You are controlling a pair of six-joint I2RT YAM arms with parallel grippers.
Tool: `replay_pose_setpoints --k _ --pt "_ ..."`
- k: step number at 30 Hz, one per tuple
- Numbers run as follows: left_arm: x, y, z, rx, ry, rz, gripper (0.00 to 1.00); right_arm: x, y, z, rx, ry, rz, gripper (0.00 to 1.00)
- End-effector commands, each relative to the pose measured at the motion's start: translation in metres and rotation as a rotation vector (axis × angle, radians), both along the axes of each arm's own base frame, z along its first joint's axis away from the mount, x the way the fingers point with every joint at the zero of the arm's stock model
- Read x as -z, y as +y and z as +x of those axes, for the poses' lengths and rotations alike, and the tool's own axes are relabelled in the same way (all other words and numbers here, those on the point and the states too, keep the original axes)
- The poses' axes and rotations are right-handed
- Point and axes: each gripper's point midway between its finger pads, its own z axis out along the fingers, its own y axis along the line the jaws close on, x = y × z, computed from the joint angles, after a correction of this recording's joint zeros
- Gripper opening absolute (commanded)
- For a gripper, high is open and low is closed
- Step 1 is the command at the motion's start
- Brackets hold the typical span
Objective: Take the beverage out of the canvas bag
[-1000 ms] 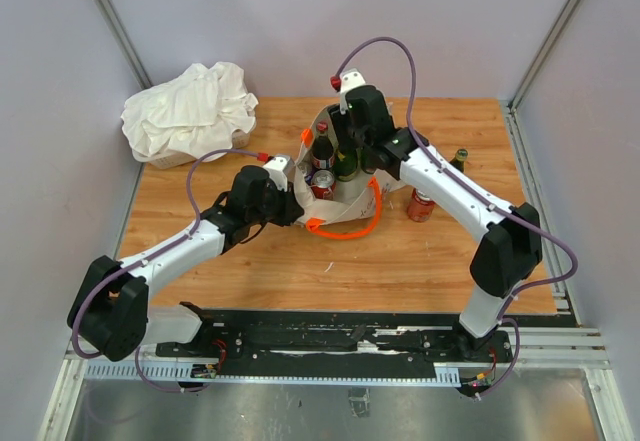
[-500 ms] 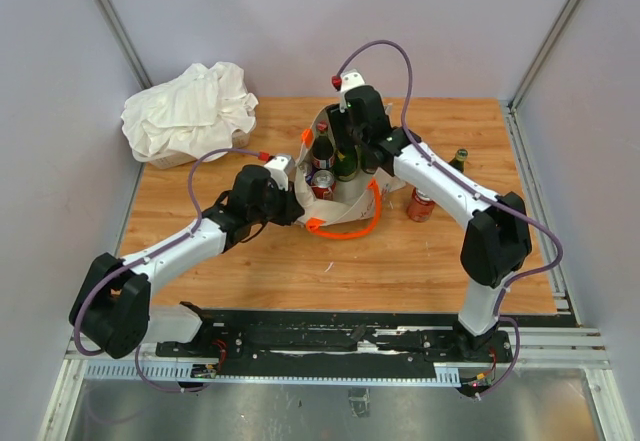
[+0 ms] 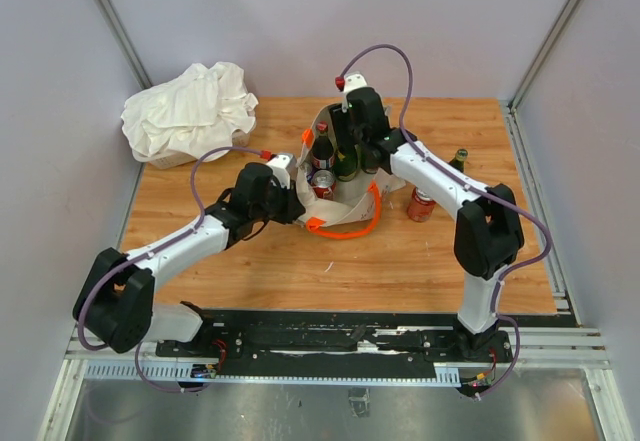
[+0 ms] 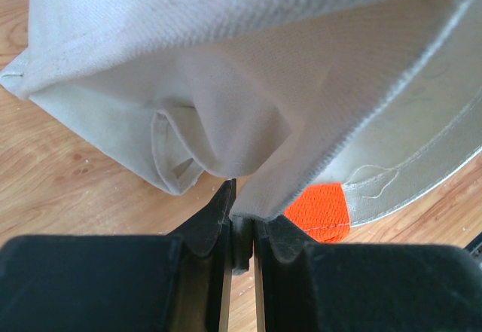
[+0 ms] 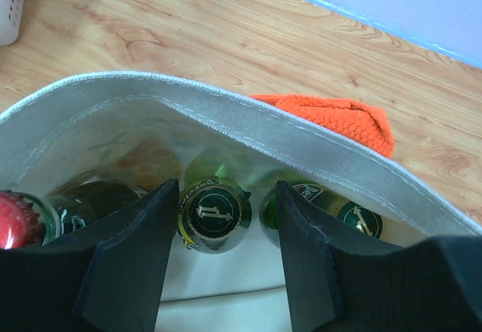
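Bottle stood in the bag mid-bench toward the far edge; the right end effector had crept in, open astride its cap, seemingly ready to grasp, while the left end effector pinched bag cloth.

Beige canvas bag stands open, holding upright bottles and a can.

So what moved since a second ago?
The right arm's elbow swung in toward the canvas bag; the right gripper stayed open over a green bottle inside. The left gripper still pinches the bag's edge. The can and cloth heap did not move.
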Motion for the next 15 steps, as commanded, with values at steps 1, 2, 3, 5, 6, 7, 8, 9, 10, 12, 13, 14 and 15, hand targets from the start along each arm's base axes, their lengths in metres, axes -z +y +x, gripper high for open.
replay_pose_setpoints --k 1,2,3,5,6,7,8,9,10,12,13,14,15 --pt "0.013 0.015 0.011 -0.06 0.003 0.086 0.16 0.013 -0.001 0.008 0.014 0.01 0.021 0.55" --pt "0.013 0.015 0.011 -0.061 0.003 0.086 0.16 0.017 -0.001 0.008 0.014 0.017 0.019 0.55" --pt "0.013 0.015 0.011 -0.063 0.002 0.086 0.16 0.02 -0.001 0.008 0.016 0.024 0.018 0.55" --pt "0.014 0.015 0.012 -0.064 0.003 0.088 0.16 0.028 -0.001 0.007 0.017 0.039 0.015 0.55" --pt "0.014 0.015 0.012 -0.064 0.002 0.089 0.16 0.031 -0.001 0.007 0.018 0.046 0.013 0.54" --pt "0.014 0.015 0.012 -0.064 0.004 0.091 0.16 0.034 -0.001 0.006 0.018 0.05 0.011 0.54" --pt "0.015 0.015 0.012 -0.062 0.005 0.093 0.16 0.037 -0.002 0.006 0.02 0.056 0.009 0.54" --pt "0.015 0.015 0.013 -0.061 0.006 0.094 0.16 0.039 -0.001 0.006 0.019 0.059 0.006 0.53" --pt "0.016 0.015 0.013 -0.06 0.005 0.095 0.15 0.041 -0.002 0.006 0.021 0.063 0.002 0.53" --pt "0.016 0.014 0.013 -0.057 0.006 0.095 0.15 0.045 -0.002 0.007 0.022 0.068 -0.001 0.52" --pt "0.016 0.014 0.014 -0.058 0.005 0.096 0.16 0.047 -0.002 0.007 0.02 0.069 -0.005 0.52" --pt "0.016 0.014 0.014 -0.058 0.005 0.097 0.16 0.049 -0.001 0.008 0.019 0.071 -0.009 0.51" --pt "0.016 0.014 0.015 -0.059 0.003 0.098 0.15 0.05 -0.001 0.009 0.019 0.07 -0.012 0.51"
